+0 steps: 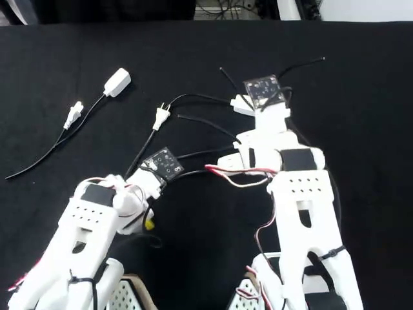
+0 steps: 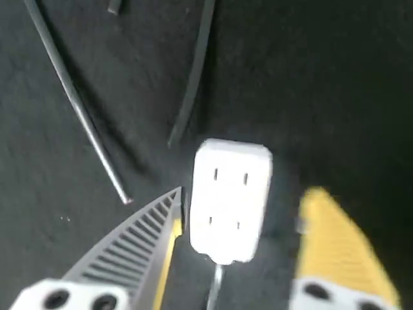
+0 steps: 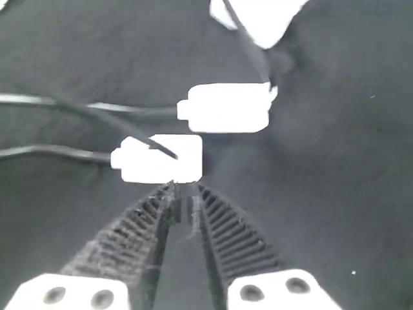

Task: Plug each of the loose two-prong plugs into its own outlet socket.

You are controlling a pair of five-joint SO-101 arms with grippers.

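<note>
left tool (image 2: 246, 197) spread, outlet socket (image 2: 230, 169) between tips

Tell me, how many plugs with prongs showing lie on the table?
2. The left plug lies on the table's left side; the middle plug lies near its centre. Other white pieces are too unclear to tell; more may be hidden.

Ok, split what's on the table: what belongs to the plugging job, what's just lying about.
Job: outlet socket between the left fingers; second socket; middle plug; far plug; two white connectors.
Lying about: cables behind the table; black cloth.
</note>
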